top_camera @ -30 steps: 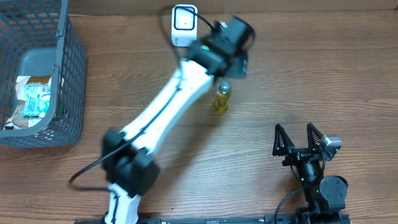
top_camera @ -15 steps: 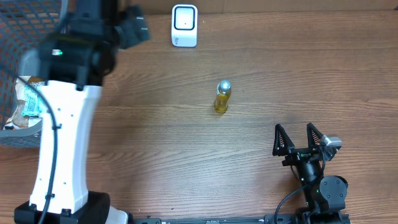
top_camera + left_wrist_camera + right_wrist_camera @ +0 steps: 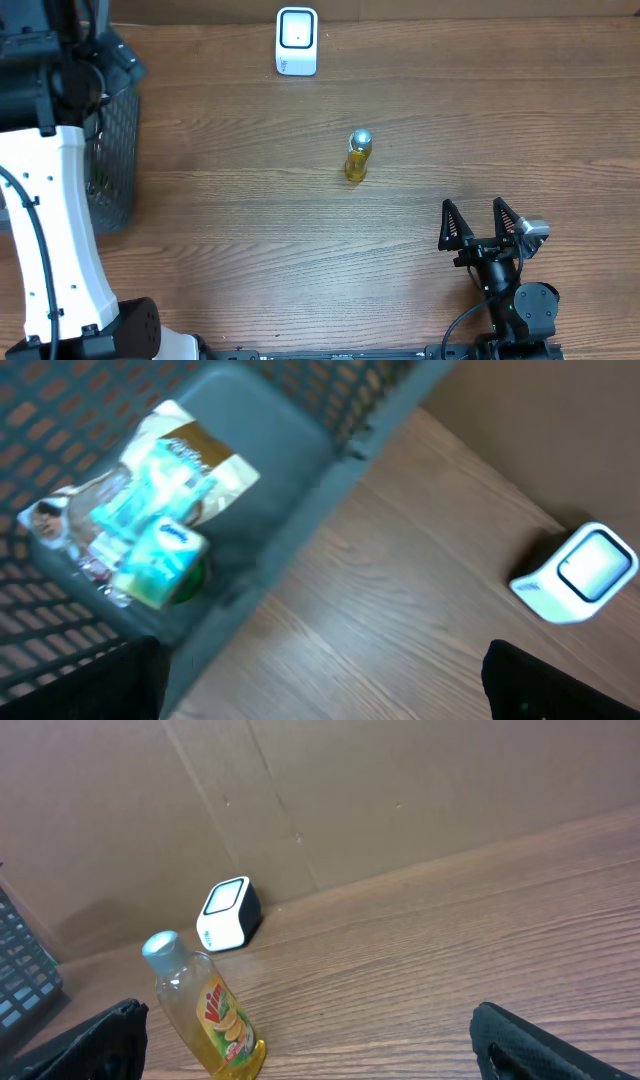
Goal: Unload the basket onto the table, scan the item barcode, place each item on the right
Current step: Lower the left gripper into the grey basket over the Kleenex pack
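Wood surface (image 3: 250,250): the bottle (image 3: 359,155) stands alone mid-surface, near the scanner (image 3: 297,41), untouched. The left arm (image 3: 50,230) has swung away from it to over the basket (image 3: 118,150), left jaws spread and empty. The right jaws are spread and idle. Likely another basket item comes next.

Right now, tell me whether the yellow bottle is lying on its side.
No, the yellow bottle stands upright on the table in the right wrist view.
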